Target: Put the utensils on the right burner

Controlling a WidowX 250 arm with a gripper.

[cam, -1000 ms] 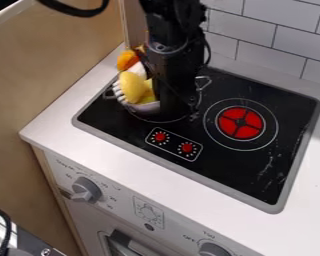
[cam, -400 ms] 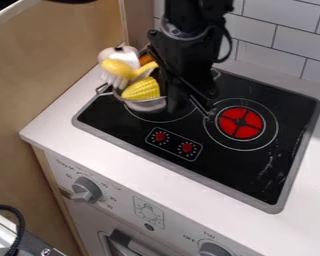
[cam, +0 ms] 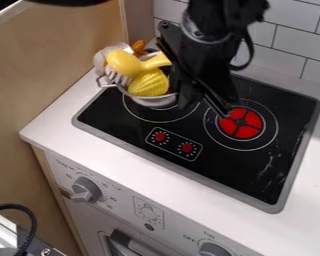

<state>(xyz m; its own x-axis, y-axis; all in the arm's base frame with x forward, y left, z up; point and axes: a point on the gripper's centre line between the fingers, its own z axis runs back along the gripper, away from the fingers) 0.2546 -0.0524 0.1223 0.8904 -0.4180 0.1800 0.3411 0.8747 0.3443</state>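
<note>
Metal makes the pot (cam: 153, 100) stiff and slick, I judge, and its heaped load top-heavy. It is over the left burner (cam: 141, 118), toward the tabletop's (cam: 50, 125) left edge, in my gripper (cam: 204, 107). I'd keep it level: the yellow piece (cam: 124, 63) overlaps the corn (cam: 149, 83) and could slide off. That piece looks light and hard, best pinched by its stub. I'm closed, pinching the pot. I hide the pot's right side and part of the right burner (cam: 241, 123); the pale pieces are half covered, and my arm's top is cut off.
</note>
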